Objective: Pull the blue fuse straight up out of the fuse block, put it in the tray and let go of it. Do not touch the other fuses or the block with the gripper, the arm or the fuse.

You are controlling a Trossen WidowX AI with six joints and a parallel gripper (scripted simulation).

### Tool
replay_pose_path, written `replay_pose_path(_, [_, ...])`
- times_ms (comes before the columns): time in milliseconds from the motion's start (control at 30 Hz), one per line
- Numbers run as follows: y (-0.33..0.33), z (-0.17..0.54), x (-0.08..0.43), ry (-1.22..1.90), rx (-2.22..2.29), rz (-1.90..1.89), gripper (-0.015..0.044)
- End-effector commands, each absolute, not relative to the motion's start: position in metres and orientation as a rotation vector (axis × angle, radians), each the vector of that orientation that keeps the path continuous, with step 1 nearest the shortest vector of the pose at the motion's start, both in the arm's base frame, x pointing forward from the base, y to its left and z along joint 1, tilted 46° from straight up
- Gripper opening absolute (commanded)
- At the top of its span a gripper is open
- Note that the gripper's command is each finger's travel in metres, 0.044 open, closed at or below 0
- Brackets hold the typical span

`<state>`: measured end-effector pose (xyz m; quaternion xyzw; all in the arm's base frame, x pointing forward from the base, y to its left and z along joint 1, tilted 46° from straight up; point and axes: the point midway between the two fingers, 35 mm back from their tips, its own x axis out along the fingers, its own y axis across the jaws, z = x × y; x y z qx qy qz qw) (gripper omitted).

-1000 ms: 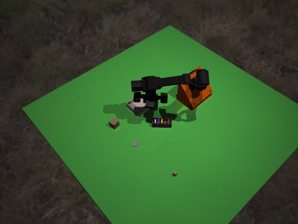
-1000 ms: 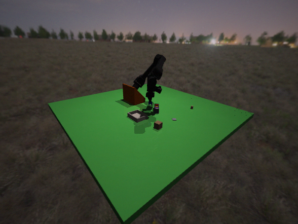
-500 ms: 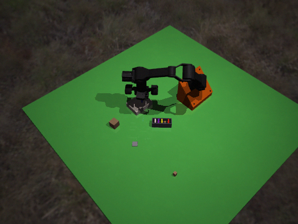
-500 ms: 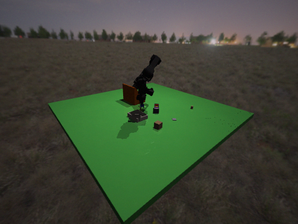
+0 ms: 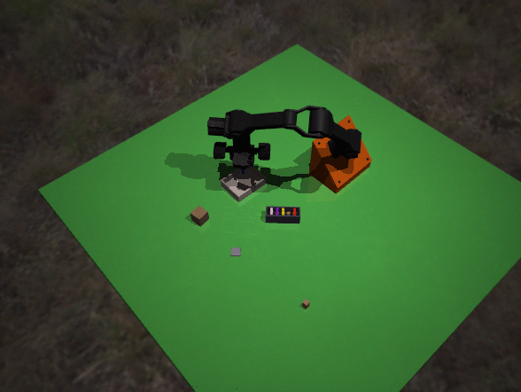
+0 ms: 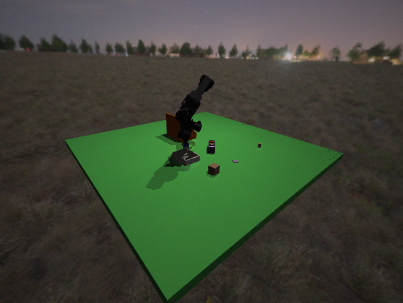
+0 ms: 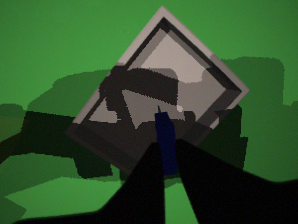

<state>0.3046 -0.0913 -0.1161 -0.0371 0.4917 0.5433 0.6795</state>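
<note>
A flat square green mat (image 5: 354, 266) lies on dark, dry grassland (image 5: 66, 66). Three small loose items rest on the mat, well apart from one another. A brown cube (image 5: 199, 215) sits toward the mat's left side in the top view. A thin, flat grey square tile (image 5: 236, 252) lies nearer the camera than the cube and to its right. A much smaller brown cube (image 5: 306, 303) lies nearer still, further right; its faces are too small to resolve, so its material cannot be determined. The exterior view shows a row of dark trees (image 6: 137, 48) on the horizon beneath a dim purple sky (image 6: 205, 20), with bright lights (image 6: 289, 55) at right.
</note>
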Motion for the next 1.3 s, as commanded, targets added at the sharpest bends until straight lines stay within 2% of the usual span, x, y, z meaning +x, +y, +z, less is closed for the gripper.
replay_pose_path(0, [-0.089,-0.122,0.305,1.105,-0.091,1.222,0.0])
replay_pose_path(767, [-0.066,-0.144,0.302,1.104,-0.09,1.223,0.0])
replay_pose_path(1167, [-0.069,-0.142,0.303,1.105,-0.102,1.225,0.0315])
replay_pose_path(1267, [-0.087,-0.124,0.305,1.106,-0.095,1.223,0.033])
